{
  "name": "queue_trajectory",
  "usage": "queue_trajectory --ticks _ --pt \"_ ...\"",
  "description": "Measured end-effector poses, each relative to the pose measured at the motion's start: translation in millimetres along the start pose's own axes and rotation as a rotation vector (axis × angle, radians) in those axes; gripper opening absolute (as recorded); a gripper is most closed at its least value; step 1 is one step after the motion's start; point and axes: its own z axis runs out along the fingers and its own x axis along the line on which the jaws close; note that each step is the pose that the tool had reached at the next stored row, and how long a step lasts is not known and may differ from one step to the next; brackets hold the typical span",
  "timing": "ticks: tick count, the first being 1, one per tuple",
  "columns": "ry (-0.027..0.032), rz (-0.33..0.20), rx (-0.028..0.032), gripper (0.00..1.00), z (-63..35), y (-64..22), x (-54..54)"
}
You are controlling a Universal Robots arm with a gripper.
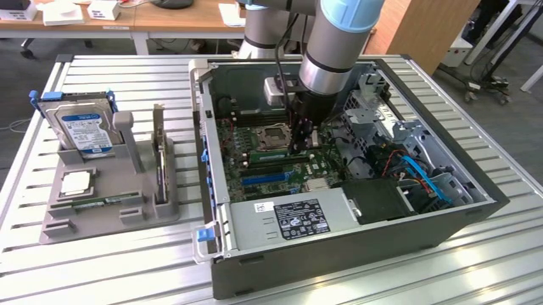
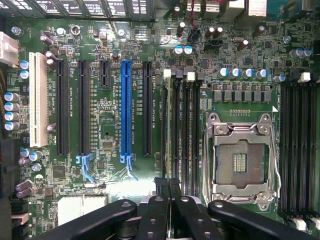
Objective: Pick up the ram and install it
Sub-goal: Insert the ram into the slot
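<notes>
I see the black gripper (image 2: 169,189) with its jaws closed together over 1 end of the long thin green ram stick (image 2: 169,125), which stands edge-on just beside the square silver CPU socket (image 2: 240,160), so I would push straight down, gently, never tilting it toward that socket.

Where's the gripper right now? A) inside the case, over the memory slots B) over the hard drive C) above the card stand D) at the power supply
A: the gripper is down inside the case, and the wrist view has its shut fingers right over the memory slots beside the CPU socket.
</notes>
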Motion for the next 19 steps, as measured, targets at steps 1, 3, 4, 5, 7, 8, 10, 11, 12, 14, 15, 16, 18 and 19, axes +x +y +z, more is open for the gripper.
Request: queue_trajectory --ticks 1,3,4,5,7,8,10,11,12,14,15,16,18,19 --pt "0.0001 0.000 0.0000 0.11 0.0 0.0 -0.1" --pt "0.0004 0.000 -0.0001 0.11 0.0 0.1 0.0" --pt "0.0005 0.000 -0.0002 0.11 0.1 0.1 0.0" --pt "0.0005 0.000 -0.0002 0.11 0.2 0.1 0.0" --pt "0.0001 0.000 0.0000 0.11 1.0 0.1 -0.1" --pt "0.0004 0.000 -0.0002 0.11 1.1 0.1 0.0" --pt "0.0004 0.000 -0.0001 0.11 1.4 0.1 0.0" --pt "0.0004 0.000 -0.0001 0.11 1.4 0.1 0.0" --pt "0.0004 0.000 -0.0001 0.11 1.4 0.1 0.0" --pt "0.0003 0.000 -0.0001 0.11 1.6 0.1 0.0" --pt "0.0001 0.000 0.0000 0.11 1.8 0.1 0.0" --pt "0.0003 0.000 -0.0001 0.11 2.0 0.1 0.0" --pt "0.0003 0.000 -0.0001 0.11 2.5 0.1 0.0" --pt "0.0004 0.000 -0.0001 0.11 2.6 0.1 0.1"
